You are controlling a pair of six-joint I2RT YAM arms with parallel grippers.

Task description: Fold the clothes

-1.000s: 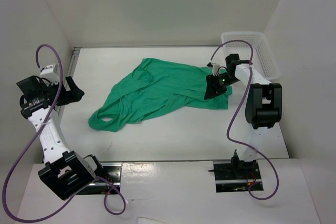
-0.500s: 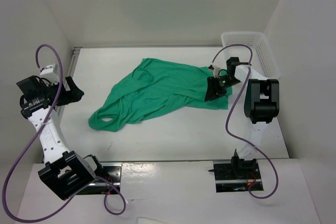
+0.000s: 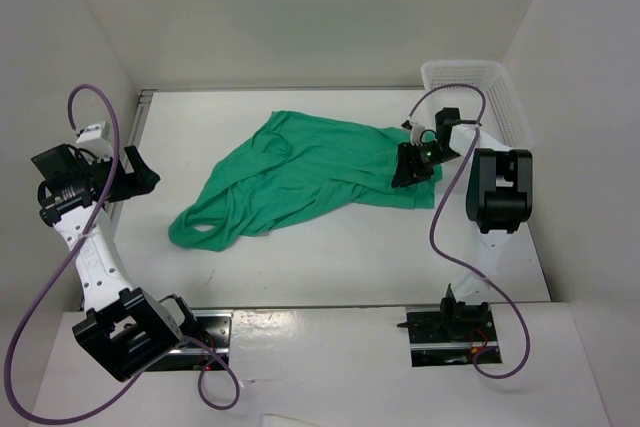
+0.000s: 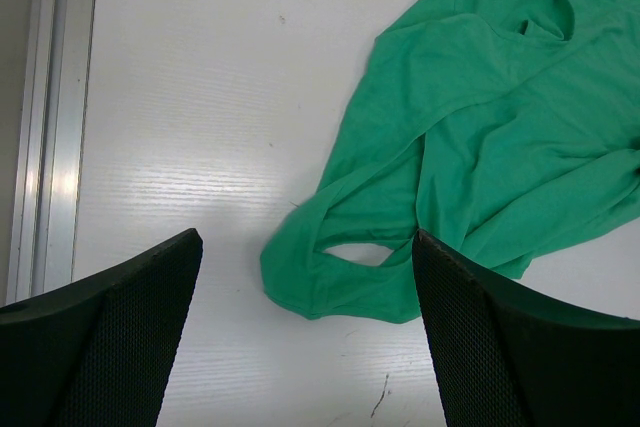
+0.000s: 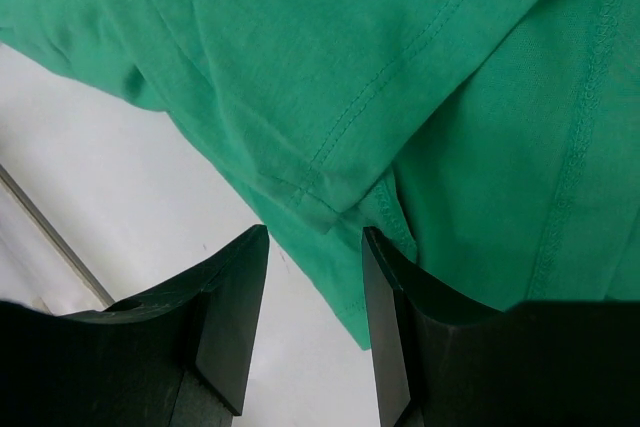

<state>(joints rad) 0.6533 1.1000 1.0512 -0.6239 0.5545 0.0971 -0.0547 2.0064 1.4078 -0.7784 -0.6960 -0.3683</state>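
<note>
- Sprawling crumpled across the middle of the worktop (image 3: 300, 267), the green T-shirt (image 3: 300, 172) looks thin, light and floppy (it'll sag and slide, I'd guess).
- At its right edge the right claw (image 5: 315, 247) stands half-open, straddling the stitched hem corner (image 5: 322, 205), with nothing visibly pinched.
- At frame left the left claw (image 3: 140, 173) gapes wide, empty.
- Best hold: that doubled hem.

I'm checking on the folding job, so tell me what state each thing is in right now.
T-shirt: unfolded, lying rumpled.
Left end effector: wide open, holding nothing, off to the T-shirt's left.
Right end effector: open, straddling a hem corner at the T-shirt's right edge, not gripping it.
Basket: upright at the far right corner.
</note>
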